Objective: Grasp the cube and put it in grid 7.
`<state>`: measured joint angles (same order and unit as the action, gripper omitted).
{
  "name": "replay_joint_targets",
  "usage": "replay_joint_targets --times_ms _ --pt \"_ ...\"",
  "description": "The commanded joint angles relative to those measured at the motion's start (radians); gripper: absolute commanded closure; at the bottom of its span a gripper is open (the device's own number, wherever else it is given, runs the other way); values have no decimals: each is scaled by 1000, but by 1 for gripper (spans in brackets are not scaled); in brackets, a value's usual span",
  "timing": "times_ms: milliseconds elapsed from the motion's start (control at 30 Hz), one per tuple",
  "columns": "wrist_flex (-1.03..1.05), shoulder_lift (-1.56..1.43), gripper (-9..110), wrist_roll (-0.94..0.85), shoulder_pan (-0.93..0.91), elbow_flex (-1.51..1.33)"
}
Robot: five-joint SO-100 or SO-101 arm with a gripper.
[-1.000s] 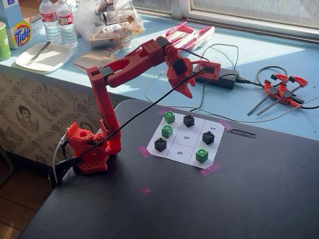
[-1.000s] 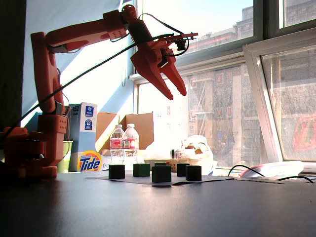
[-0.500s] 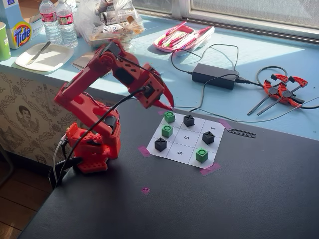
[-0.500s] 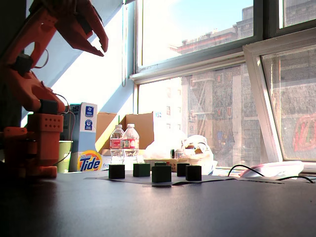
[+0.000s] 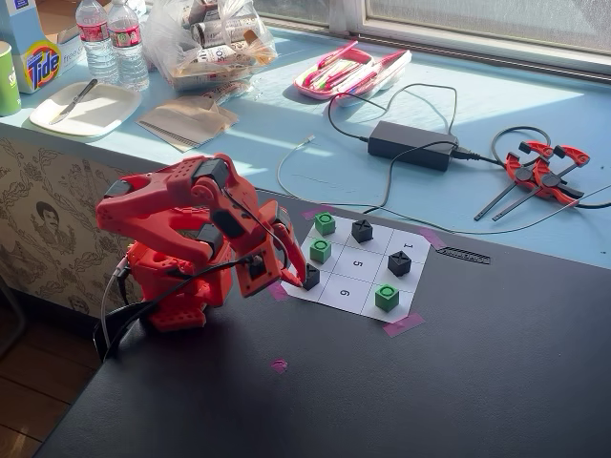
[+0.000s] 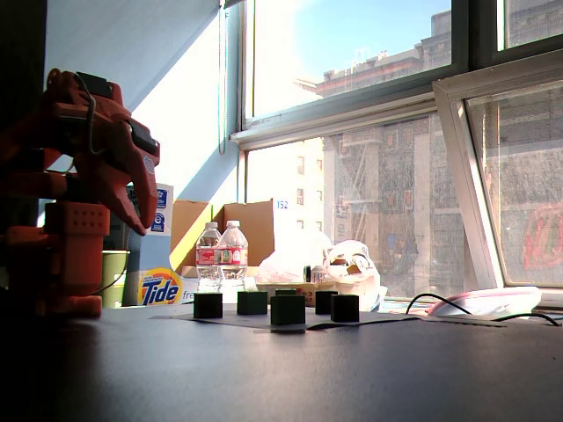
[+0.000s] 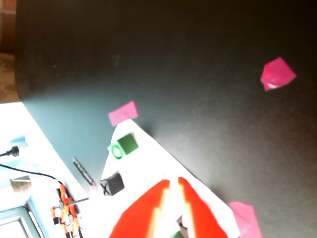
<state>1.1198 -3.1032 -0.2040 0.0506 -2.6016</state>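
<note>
On a black table beside a sunlit window, a red robot arm sits folded low next to a white numbered grid (image 5: 358, 266) dotted with small cubes.

Seen from a fixed view, the gripper (image 5: 286, 277) hangs at the grid's 9 o'clock edge, just beside a black cube (image 5: 309, 276). It holds nothing; in the wrist view its two red fingers (image 7: 148, 218) sit close together with only a narrow bright gap between them. Three green cubes rest inside cells: one (image 5: 326, 223) at the grid's 11 o'clock corner, another (image 5: 320, 250) just below it, and a third (image 5: 386, 297) near 5 o'clock. Which of these is the cube to move cannot be told. No cell marked 7 is readable; only 1, 5 and 6 show, so a cube likely covers that number. Pink tape (image 5: 402, 325) pins the paper's corners, presumably to keep it from sliding.
</note>
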Motion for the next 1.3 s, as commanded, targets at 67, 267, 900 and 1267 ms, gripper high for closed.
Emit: replay_joint_targets --times_ms 67,267,900,1267 --pt "-107 -60 101 5 -8 -127" --pt "-261 -75 101 17 -11 -265" --pt "-503 -129 101 34 -5 -506" --pt "-442 -170 101 52 8 -528"
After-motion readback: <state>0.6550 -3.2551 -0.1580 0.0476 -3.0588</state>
